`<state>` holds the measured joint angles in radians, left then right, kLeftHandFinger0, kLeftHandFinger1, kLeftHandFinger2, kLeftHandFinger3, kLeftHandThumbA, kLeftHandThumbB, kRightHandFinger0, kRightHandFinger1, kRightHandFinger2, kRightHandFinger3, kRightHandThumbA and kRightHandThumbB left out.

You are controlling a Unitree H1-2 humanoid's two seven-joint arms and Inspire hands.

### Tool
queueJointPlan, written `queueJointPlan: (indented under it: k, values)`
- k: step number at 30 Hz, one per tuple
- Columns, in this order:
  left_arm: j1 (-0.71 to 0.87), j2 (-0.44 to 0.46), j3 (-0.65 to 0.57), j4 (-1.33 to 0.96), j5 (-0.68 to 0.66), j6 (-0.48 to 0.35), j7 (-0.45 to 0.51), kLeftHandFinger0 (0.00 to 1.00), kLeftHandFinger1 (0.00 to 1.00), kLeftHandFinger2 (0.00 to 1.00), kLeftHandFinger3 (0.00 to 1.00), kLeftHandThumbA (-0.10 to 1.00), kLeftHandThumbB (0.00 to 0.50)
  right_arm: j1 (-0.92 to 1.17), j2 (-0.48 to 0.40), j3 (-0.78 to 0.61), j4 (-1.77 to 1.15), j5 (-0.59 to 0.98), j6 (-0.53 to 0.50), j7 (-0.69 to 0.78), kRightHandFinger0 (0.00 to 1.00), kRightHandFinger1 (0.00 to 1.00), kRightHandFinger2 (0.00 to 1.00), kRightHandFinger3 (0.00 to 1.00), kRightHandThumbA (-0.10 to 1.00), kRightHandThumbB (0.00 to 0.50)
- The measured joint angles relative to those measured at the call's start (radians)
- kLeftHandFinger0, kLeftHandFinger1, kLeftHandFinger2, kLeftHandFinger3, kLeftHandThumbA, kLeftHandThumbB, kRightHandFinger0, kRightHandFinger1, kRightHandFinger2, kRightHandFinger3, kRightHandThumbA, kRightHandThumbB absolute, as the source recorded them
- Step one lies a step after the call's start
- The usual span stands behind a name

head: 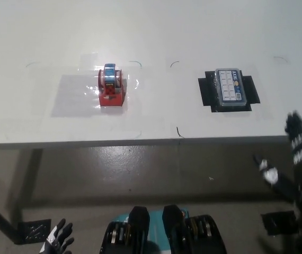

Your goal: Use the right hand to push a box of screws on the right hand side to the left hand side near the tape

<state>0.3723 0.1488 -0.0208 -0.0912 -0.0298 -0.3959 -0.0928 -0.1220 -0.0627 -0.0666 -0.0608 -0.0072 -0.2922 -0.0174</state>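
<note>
The desk (193, 32) is showing plain white. The tape dispenser (112, 88) is showing red, its roll blue. The box of screws (229, 89) is showing grey with pale compartments (a blue strip along one side), lying on a black patch (207, 93). The right hand (299, 153) is showing black.
</note>
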Motion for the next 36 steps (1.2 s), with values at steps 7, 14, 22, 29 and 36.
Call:
queueJointPlan:
  k: [7, 14, 22, 29, 36]
  values:
    - [0.001, 0.0, -0.004, -0.046, -0.015, 0.015, -0.012, 1.0, 1.0, 1.0, 1.0, 0.78, 0.221, -0.213, -0.019, -0.05, 0.215, 0.0, 0.057, -0.025, 1.0, 1.0, 1.0, 1.0, 0.71, 0.053]
    - [0.002, 0.0, -0.008, -0.05, -0.026, 0.021, -0.018, 1.0, 1.0, 1.0, 1.0, 0.77, 0.217, -0.423, -0.029, -0.068, 0.579, 0.001, 0.058, -0.055, 1.0, 1.0, 1.0, 1.0, 0.67, 0.053]
    - [0.016, 0.0, -0.009, -0.057, -0.04, 0.024, -0.023, 1.0, 1.0, 1.0, 1.0, 0.77, 0.238, -0.619, -0.055, -0.072, 0.976, 0.002, 0.026, -0.074, 1.0, 1.0, 1.0, 1.0, 0.74, 0.053]
    - [0.019, 0.0, -0.013, -0.062, -0.047, 0.024, -0.03, 1.0, 1.0, 1.0, 1.0, 0.76, 0.235, -0.775, -0.066, -0.075, 1.261, 0.004, -0.033, -0.1, 1.0, 1.0, 1.0, 1.0, 0.78, 0.024]
    - [0.02, 0.0, -0.017, -0.069, -0.056, 0.025, -0.034, 1.0, 1.0, 1.0, 1.0, 0.76, 0.238, -0.837, -0.069, -0.074, 1.373, 0.006, -0.066, -0.12, 1.0, 1.0, 1.0, 1.0, 0.79, 0.006]
